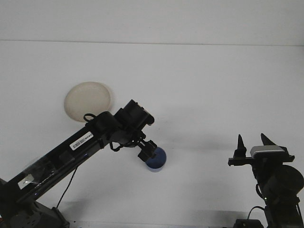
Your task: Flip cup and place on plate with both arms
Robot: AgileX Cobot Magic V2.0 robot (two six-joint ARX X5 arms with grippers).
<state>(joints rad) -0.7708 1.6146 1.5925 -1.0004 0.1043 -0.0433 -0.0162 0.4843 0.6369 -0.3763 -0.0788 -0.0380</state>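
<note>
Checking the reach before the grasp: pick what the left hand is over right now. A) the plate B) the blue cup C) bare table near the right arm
B: the left hand sits at the blue cup, partly covering it, while the plate lies clear behind.

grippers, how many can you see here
2: the left gripper reaches the left edge of the blue cup mid-table; the right gripper sits open at the lower right.
</note>
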